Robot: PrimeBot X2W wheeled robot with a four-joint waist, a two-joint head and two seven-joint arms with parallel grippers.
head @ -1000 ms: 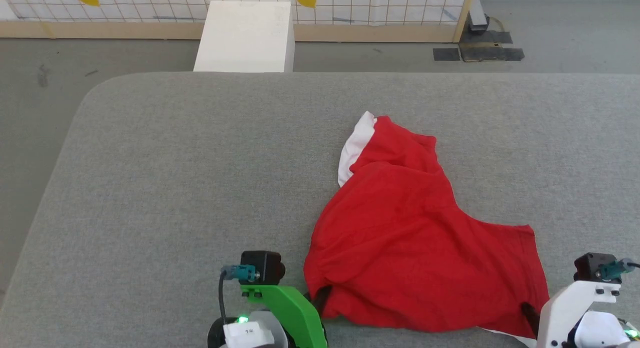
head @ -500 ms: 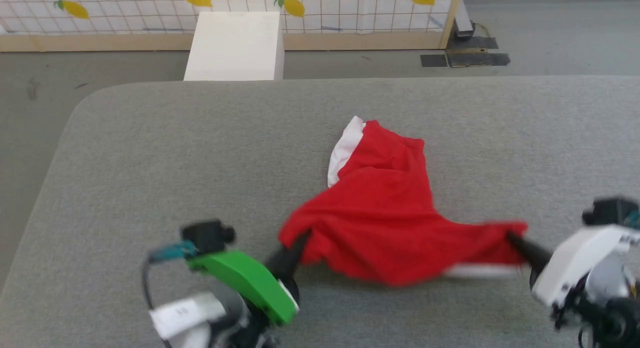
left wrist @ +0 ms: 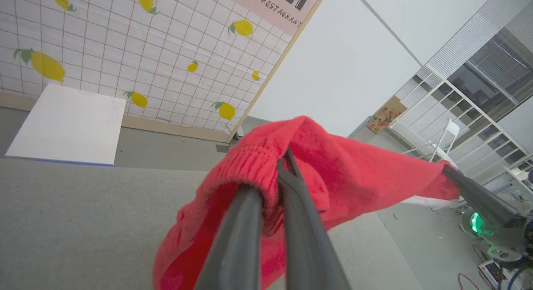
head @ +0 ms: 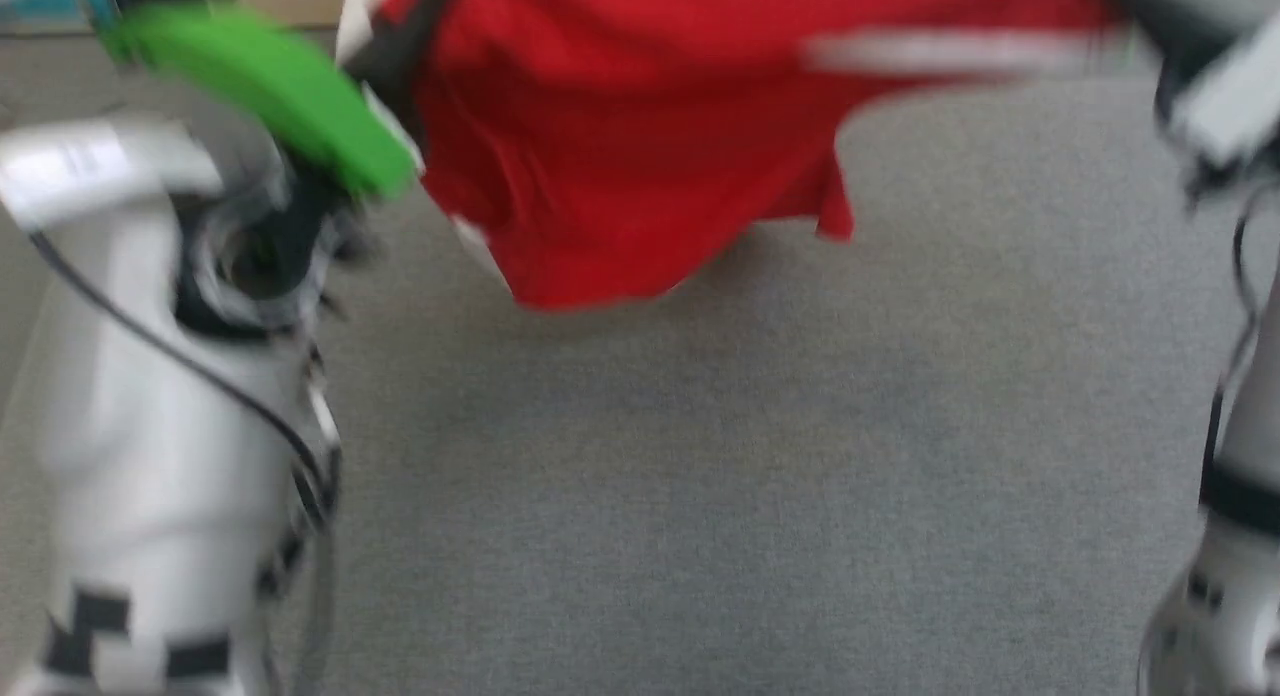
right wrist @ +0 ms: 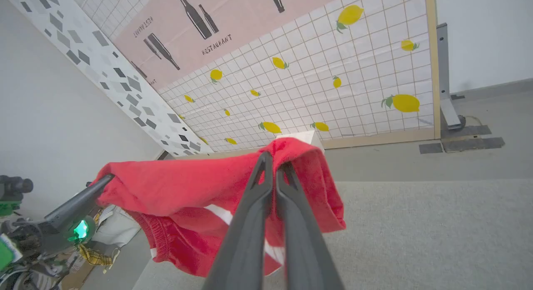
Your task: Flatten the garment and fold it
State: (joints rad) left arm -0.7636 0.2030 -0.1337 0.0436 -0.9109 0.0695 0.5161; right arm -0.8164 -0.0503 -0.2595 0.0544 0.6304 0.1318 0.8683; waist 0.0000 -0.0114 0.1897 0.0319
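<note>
Both ends of the shorts (head: 640,126) are being held in the air. The left gripper (left wrist: 277,173) is clamping a gathered red edge between its fingers, and the right gripper (right wrist: 275,163) is pinching the opposite edge with its fingers pressed together. The shorts are stretching between them above the grey tabletop (head: 700,456), their middle sagging toward it. A white stripe (right wrist: 220,213) is showing on the hanging underside.

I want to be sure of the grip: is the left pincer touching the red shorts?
Touching. The left wrist view shows the left pincer shut on the shorts, with bunched red fabric pinched between its two fingers.
</note>
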